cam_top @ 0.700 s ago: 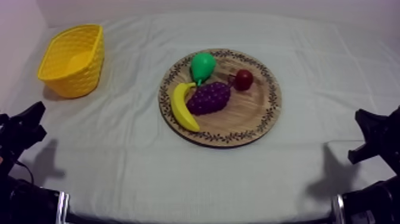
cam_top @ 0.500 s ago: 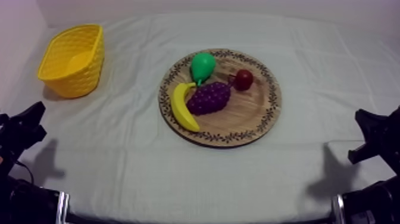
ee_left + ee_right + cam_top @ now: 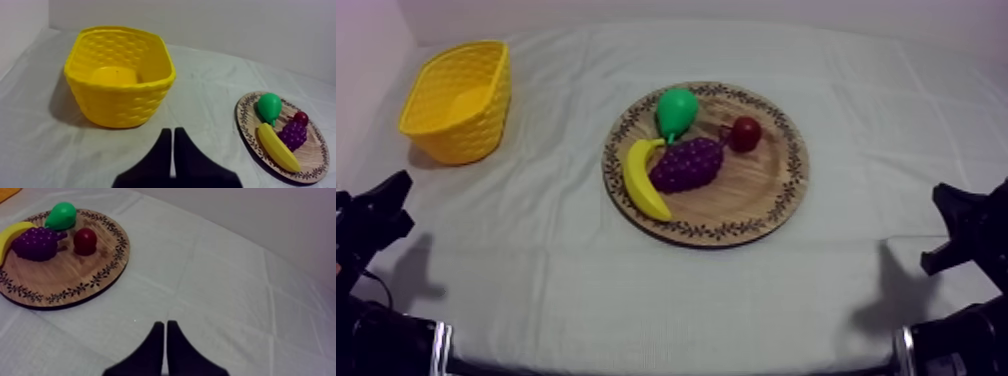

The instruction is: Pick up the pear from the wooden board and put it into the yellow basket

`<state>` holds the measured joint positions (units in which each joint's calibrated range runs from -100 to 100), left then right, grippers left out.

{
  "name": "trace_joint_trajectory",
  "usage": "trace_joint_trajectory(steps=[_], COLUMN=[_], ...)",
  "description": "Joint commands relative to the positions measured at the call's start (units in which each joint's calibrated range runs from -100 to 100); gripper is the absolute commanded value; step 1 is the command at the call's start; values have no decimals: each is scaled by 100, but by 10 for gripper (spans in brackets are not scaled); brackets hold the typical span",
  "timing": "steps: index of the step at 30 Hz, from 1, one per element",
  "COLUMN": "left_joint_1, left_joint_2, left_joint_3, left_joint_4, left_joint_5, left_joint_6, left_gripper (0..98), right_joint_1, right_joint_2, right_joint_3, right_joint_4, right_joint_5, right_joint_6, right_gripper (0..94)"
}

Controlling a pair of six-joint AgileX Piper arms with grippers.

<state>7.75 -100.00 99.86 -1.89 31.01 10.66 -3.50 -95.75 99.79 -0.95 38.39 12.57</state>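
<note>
At your far left, the left claw [image 3: 172,132] was closed on nothing. Its two fingers [image 3: 162,152] lay together as a narrow wedge, high over the surface [image 3: 536,260] and facing the basket [image 3: 461,135]. The basket stood upright near the surface's far left corner, well apart from the board [image 3: 746,195].

Moving right, you had the board near the middle of the surface with four toy fruits on it. The banana [image 3: 644,180] lay along the board's left side, its upper tip just below the pear [image 3: 676,110]. The pear, your task item, was on the board's far left part. It lay with its narrow end toward the banana's tip, and neither claw was near it. The grapes [image 3: 688,165] rested in the banana's inner curve, near the board's middle and just in front of the pear. The small red fruit [image 3: 744,133] sat just right of the grapes, toward the far rim.

At your far right, the right claw [image 3: 162,324] was likewise closed on nothing, its fingers pressed together. It was high over bare surface, apart from the board's near rim
</note>
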Motion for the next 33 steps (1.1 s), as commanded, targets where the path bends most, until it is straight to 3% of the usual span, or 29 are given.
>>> trace_joint_trajectory(steps=[1, 17, 23, 28, 33], left_joint_1=[3, 1, -7, -117, -260], left_joint_2=[0, 0, 75, 912, 2261], left_joint_3=[3, -1, -49, -705, -2259], left_joint_4=[1, 1, 34, 127, 146], left_joint_5=[3, 62, 213, 220, 617], left_joint_6=[2, -15, 113, -129, -548], left_gripper=[1, 1, 1, 1, 1], right_joint_1=[-3, -3, -3, -3, -3], right_joint_2=[-1, -1, -1, -1, -1], right_joint_3=[-1, -1, -1, -1, -1], right_joint_4=[0, 0, 0, 0, 0], right_joint_5=[0, 0, 0, 0, 0], right_joint_6=[0, 0, 0, 0, 2], right_gripper=[3, 3, 3, 3, 3])
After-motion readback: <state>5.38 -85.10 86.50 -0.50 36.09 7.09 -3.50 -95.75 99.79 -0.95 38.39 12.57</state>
